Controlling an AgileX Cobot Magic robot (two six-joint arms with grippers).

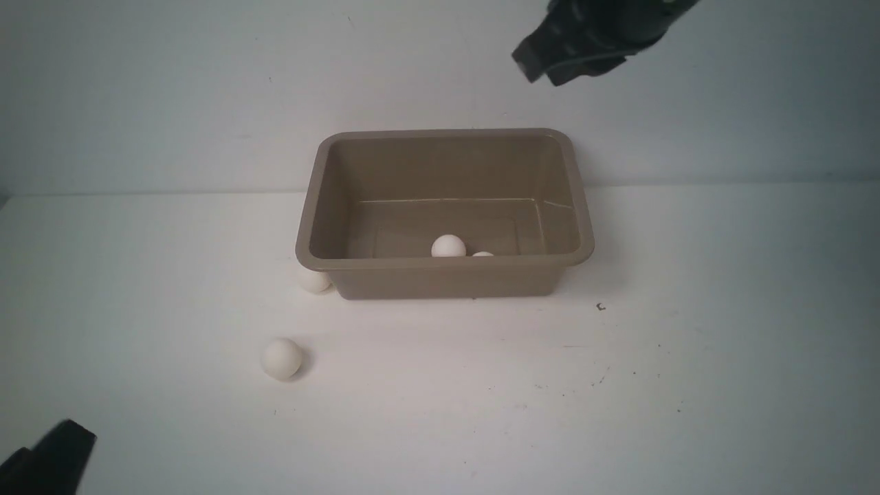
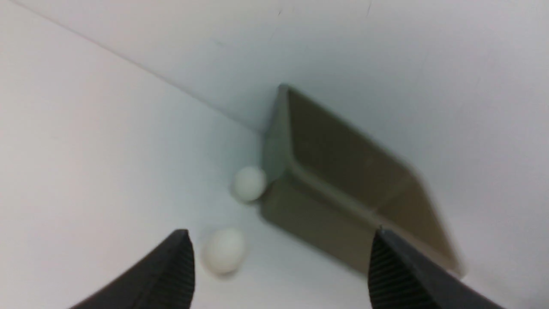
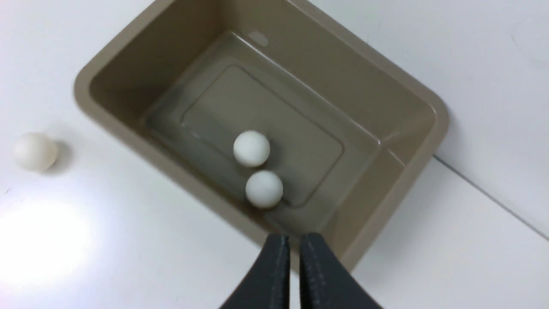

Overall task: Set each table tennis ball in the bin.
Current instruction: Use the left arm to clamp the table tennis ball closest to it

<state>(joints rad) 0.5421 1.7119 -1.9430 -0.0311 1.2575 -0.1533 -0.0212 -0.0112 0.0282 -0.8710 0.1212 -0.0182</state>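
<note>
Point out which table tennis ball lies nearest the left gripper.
The lone ball on the open table: it is closest to the left gripper. Another ball sits beside the bin's near left corner, and the other two lie inside it.

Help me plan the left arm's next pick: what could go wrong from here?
The corner ball sits tucked against the bin, so a finger of the left hand may not fit between them and could shove the bin. The loose ball on the open table could roll away if nudged.
</note>
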